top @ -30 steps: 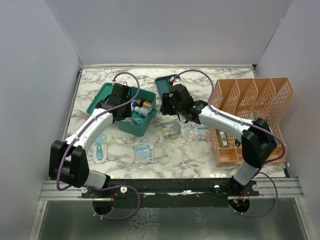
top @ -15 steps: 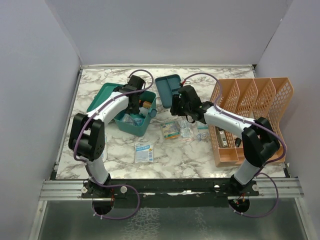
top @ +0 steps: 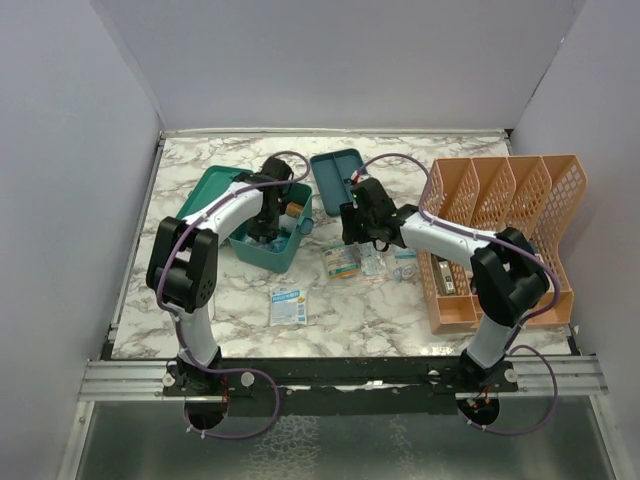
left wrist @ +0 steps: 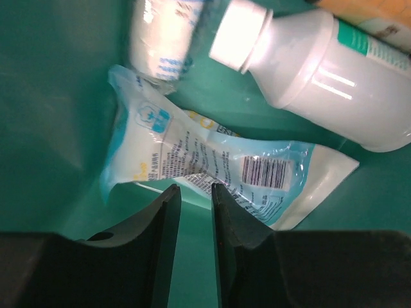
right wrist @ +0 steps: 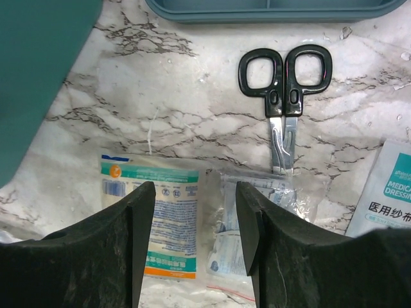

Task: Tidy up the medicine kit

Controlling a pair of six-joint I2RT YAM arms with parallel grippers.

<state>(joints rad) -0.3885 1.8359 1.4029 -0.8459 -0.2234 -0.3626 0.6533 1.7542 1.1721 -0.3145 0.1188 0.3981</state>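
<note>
The medicine kit [top: 266,258] looks light, rigid plastic, best taken by its rim. Inside it the left gripper [left wrist: 194,190] is barely parted, empty; beside it the right gripper [right wrist: 196,189] is spread.

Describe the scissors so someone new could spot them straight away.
Find the teal tray on the marble table. Just nearer the arms lie the scissors, blades shut, tips reaching a clear packet. Only they have black loop handles.

Bottle [left wrist: 321,70] in medicine kit [top: 262,256], scissors [right wrist: 286,83] behind packets [right wrist: 167,212]
</note>
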